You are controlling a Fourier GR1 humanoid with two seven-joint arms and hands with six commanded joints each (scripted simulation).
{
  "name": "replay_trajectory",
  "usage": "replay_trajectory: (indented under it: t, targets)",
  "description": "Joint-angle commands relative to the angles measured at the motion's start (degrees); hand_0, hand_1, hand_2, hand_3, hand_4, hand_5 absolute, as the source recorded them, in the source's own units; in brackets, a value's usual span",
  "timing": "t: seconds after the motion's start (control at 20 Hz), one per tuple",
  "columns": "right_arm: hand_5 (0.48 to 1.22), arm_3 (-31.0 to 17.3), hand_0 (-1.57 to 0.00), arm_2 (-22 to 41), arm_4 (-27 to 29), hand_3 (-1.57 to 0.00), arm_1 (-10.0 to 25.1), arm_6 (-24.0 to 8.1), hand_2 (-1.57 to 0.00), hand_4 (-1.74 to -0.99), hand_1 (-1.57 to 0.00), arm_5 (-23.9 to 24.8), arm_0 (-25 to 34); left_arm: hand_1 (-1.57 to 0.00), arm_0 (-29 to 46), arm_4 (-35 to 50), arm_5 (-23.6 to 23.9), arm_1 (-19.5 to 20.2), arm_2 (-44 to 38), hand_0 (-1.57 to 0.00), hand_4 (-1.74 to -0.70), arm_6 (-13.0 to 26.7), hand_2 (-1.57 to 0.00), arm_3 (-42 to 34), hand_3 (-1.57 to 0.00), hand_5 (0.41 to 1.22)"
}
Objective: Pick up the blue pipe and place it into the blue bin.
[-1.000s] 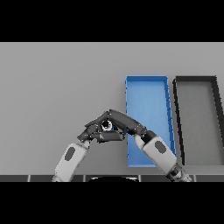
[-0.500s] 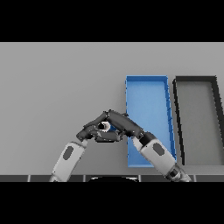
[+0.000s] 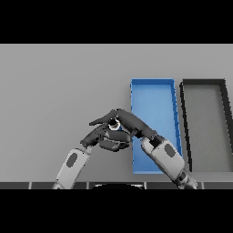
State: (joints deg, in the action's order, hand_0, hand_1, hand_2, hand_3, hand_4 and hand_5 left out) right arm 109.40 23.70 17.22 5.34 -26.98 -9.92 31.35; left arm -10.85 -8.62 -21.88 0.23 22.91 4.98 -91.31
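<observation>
Beside rectangular blue bin (image 3: 154, 98), both hands' fingers (image 3: 132, 122) around small blue pipe (image 3: 114, 127).

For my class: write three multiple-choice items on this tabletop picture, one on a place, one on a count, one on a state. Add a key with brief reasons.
1. Where is the black bin relative to the blue bin?
A. on its right
B. on its left
C. stacked on it

2. How many bins stand on the table?
A. one
B. two
C. four

3. What does the blue bin hold?
A. the pipe
B. a cup
C. nothing visible

Key: 1 A, the black bin lies nearer the right edge. 2 B, one blue and one black. 3 C, its floor is bare; both robot hands, left and right, meet beside it.
</observation>
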Motion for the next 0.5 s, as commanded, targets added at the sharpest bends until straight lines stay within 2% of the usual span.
replay_trajectory:
  t: [0.0,0.2,0.3,0.45]
  targets:
    - [1.221,0.7,-1.57,-1.4,2.5,-1.57,-0.1,-1.8,-1.57,-1.741,-1.57,1.2,1.5,-0.01,0.3,0.0,0.0,0.0,0.1,-0.02,-0.91,-0.3,-0.01,0.1,-0.01,0.47]
    - [1.221,0.3,-1.57,-7.6,11.9,-1.57,1.6,-6.8,-1.57,-1.741,-1.57,3.9,12.4,-0.01,-0.5,0.3,-0.6,0.9,-0.6,-0.01,-0.91,0.6,-0.01,0.0,0.0,0.445]
    - [1.221,-1.5,-1.57,-11.0,15.0,-1.57,3.5,-5.9,-1.57,-1.741,-1.57,4.0,17.4,0.0,-0.2,0.7,-1.1,0.5,-0.2,0.0,-0.91,0.6,0.0,0.4,0.0,0.437]
    - [1.221,-5.6,-1.57,-17.0,12.8,-1.57,8.4,-4.5,-1.57,-1.741,-1.57,8.4,23.4,0.0,-0.1,0.6,-0.5,0.4,-0.4,0.0,-0.9,2.4,0.0,-0.4,0.0,0.432]
